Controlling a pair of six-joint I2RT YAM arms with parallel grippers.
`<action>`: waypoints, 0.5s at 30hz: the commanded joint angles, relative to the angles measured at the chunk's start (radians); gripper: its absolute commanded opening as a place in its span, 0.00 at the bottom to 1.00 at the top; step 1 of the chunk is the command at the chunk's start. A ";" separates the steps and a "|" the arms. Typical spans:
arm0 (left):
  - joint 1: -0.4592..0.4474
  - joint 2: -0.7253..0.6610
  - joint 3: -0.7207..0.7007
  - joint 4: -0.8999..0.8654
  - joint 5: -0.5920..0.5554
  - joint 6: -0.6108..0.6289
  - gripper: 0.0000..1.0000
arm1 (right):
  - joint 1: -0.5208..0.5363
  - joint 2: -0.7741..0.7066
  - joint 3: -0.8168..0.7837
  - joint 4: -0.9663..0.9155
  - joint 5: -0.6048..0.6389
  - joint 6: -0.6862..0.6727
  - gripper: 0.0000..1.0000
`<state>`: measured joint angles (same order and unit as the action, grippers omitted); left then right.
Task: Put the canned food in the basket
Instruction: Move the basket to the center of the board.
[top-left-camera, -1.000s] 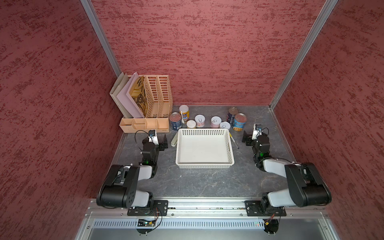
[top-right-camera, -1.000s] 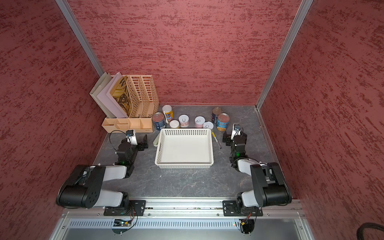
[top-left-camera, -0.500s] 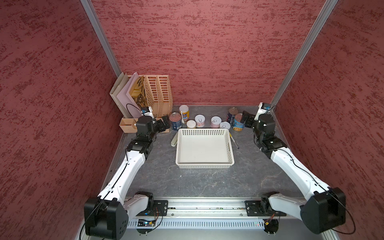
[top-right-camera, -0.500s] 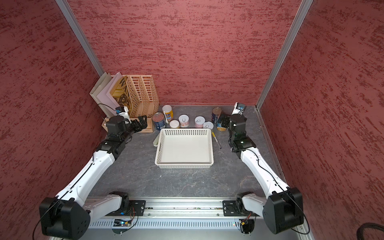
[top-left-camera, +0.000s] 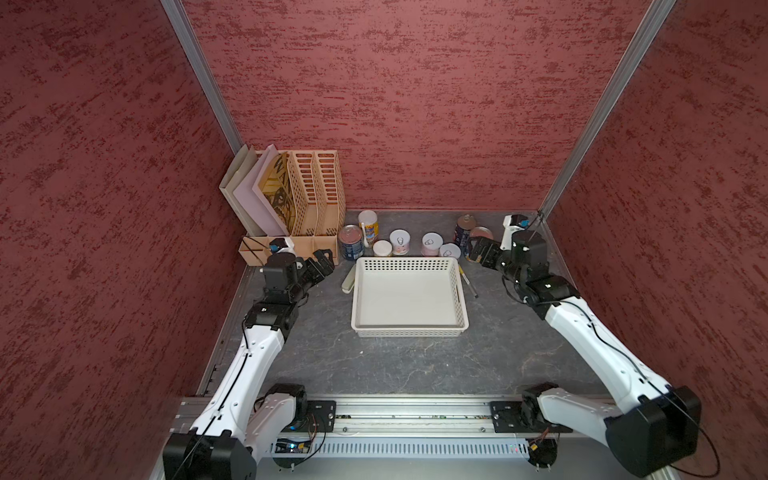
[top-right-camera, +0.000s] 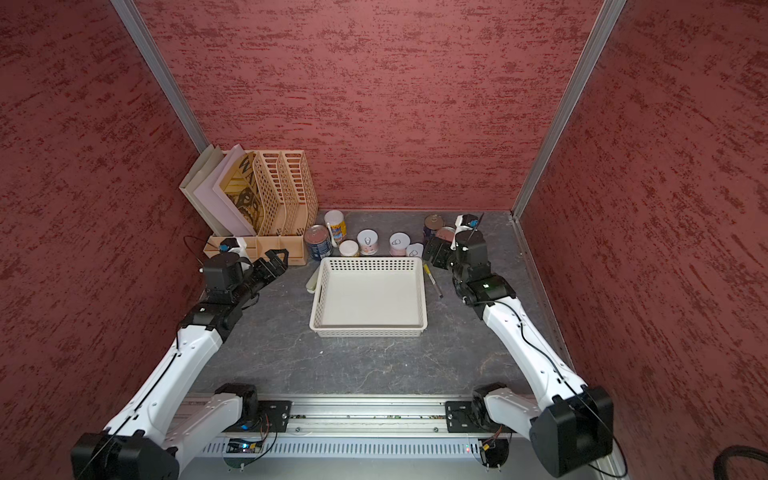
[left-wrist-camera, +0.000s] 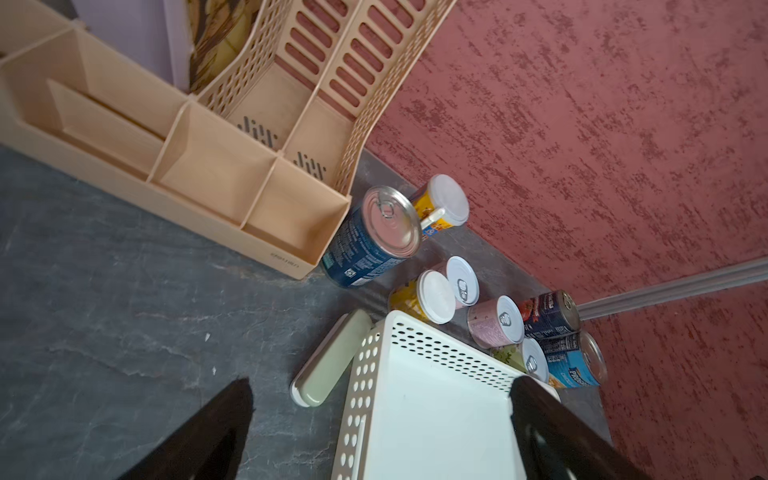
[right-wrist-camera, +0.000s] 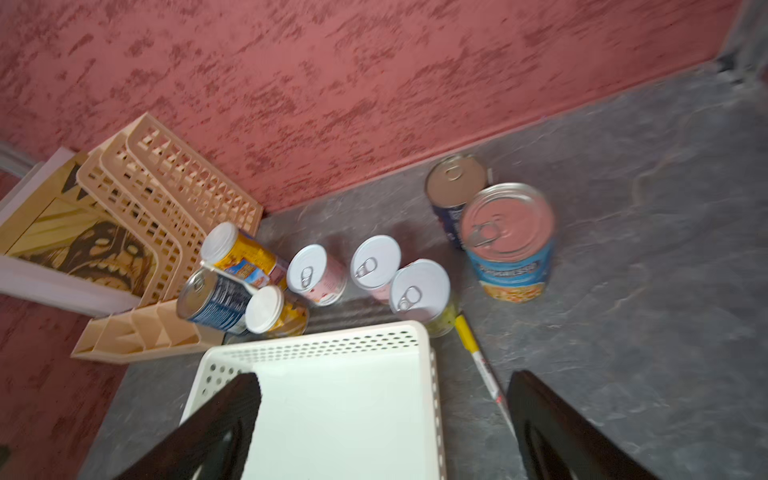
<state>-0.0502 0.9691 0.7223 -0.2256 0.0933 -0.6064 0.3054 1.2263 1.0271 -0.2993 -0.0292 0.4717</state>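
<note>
Reaching step: left pincer and right pincer gape empty; basket bare. Next, right should straddle the green-label can at basket's one o'clock.

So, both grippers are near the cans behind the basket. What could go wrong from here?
1. The white-lidded cans stand close together behind the basket, so the wide-open right gripper may topple a neighbour.
2. The pen lies beside the green-label can; a finger could drag it along.
3. The left gripper seems close to the file rack and might bump it.
</note>
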 joint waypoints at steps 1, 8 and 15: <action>0.004 0.080 0.066 -0.038 -0.031 -0.045 1.00 | 0.026 0.129 0.059 -0.158 -0.079 -0.016 0.98; 0.019 0.290 0.236 -0.277 -0.048 -0.089 1.00 | 0.040 0.273 0.122 -0.190 -0.026 -0.023 0.98; 0.019 0.453 0.368 -0.393 -0.005 -0.092 1.00 | 0.055 0.380 0.174 -0.192 -0.028 -0.036 0.83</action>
<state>-0.0341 1.3941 1.0573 -0.5365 0.0704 -0.6918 0.3477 1.5673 1.1530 -0.4793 -0.0498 0.4492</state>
